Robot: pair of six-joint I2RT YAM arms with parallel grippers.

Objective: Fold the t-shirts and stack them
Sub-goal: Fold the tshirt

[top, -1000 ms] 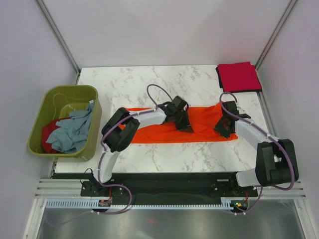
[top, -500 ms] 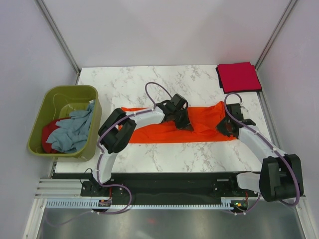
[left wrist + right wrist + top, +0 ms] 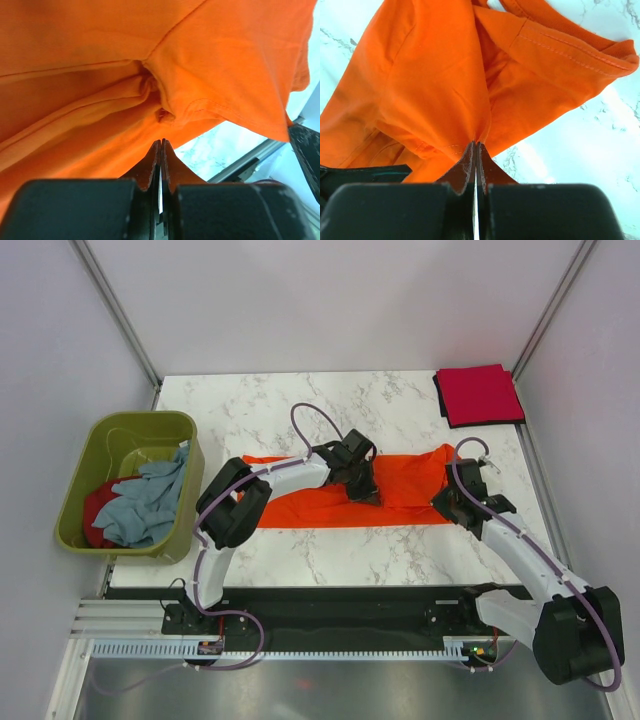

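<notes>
The bright orange t-shirt (image 3: 300,502) lies stretched sideways across the middle of the marble table. My left gripper (image 3: 364,487) is over its middle. In the left wrist view it (image 3: 161,142) is shut at the edge of the orange cloth (image 3: 90,100). My right gripper (image 3: 451,503) is at the shirt's right end. In the right wrist view it (image 3: 476,143) is shut on a gathered pinch of orange fabric (image 3: 440,85). A folded crimson t-shirt (image 3: 479,394) lies at the back right corner. A grey-blue t-shirt (image 3: 150,500) and a red one (image 3: 96,512) lie crumpled in the tub.
The olive-green tub (image 3: 118,428) hangs off the table's left edge. Bare marble (image 3: 260,405) stretches behind the orange shirt, and a narrower strip (image 3: 350,555) runs in front of it. Grey walls enclose the table on three sides.
The right arm has stretched out and its gripper has risen slightly with the shirt's right end. The left gripper has barely moved.
</notes>
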